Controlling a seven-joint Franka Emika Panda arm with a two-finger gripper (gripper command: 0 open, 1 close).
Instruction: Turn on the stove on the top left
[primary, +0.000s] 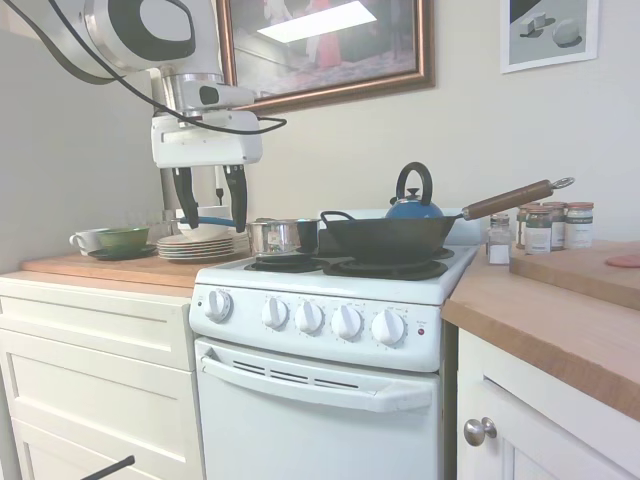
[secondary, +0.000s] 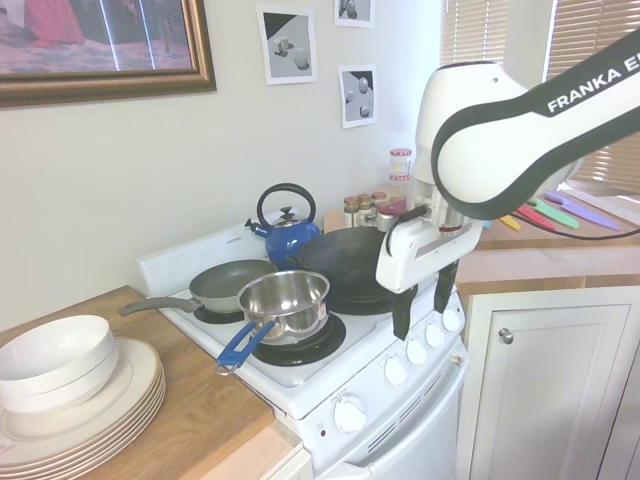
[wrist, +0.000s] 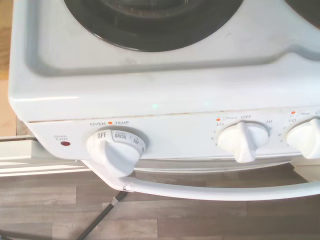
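Stove (primary: 320, 345) is what I must switch on, a white range standing between the wooden countertop (primary: 110, 268) and a second counter, its five knobs in a row across the front panel. My gripper (primary: 211, 222) hangs in the air above the front of the range with its fingers spread apart and nothing between them. The chief risk, as I judge it, is choosing the wrong dial: in the wrist view the oven knob (wrist: 116, 148) marked OFF and BROIL sits beside a burner knob (wrist: 243, 141), and all look alike. Its ridge stands upright toward OFF, crosswise to the row, so my fingers must straddle that ridge or they may slip off. The saucepan's blue handle (secondary: 240, 345) juts out over the left edge, away from the knobs.
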